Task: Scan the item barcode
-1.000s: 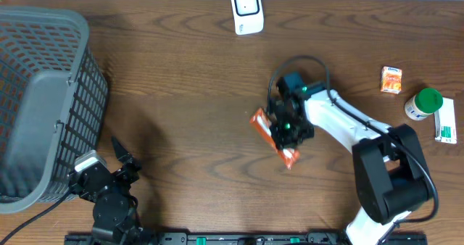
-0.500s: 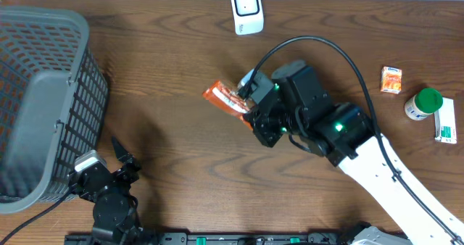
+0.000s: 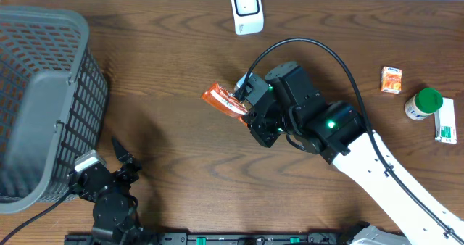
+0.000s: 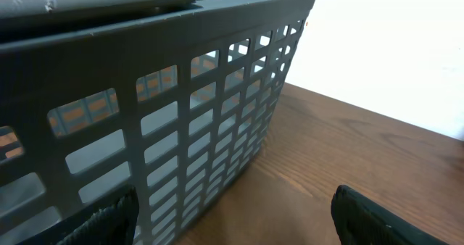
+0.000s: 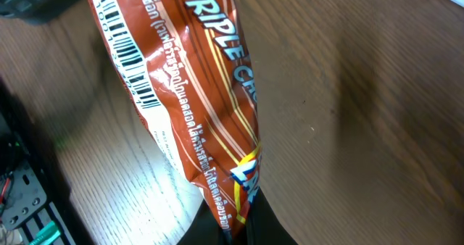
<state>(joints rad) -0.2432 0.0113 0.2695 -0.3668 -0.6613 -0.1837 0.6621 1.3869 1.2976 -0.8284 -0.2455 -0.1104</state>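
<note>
The item is an orange-brown snack packet (image 3: 222, 99), and my right gripper (image 3: 245, 109) is shut on its lower end and holds it above the table. In the right wrist view the packet (image 5: 190, 93) takes up the left-middle of the frame, pinched by the right gripper (image 5: 244, 222), with its white barcode patch (image 5: 129, 53) facing the camera at upper left. The white scanner (image 3: 247, 9) stands at the table's far edge, beyond the packet. My left gripper (image 3: 125, 159) rests open at the front left, nothing between its fingers (image 4: 107, 219), beside the basket.
A grey plastic basket (image 3: 43, 100) takes up the left side and looms close in the left wrist view (image 4: 181, 93). At the far right lie a small orange box (image 3: 391, 79), a green-lidded bottle (image 3: 423, 104) and a white box (image 3: 447, 122).
My right arm has raised the packet off the table's middle and carried it left and back toward the scanner. The left arm has stayed still.
</note>
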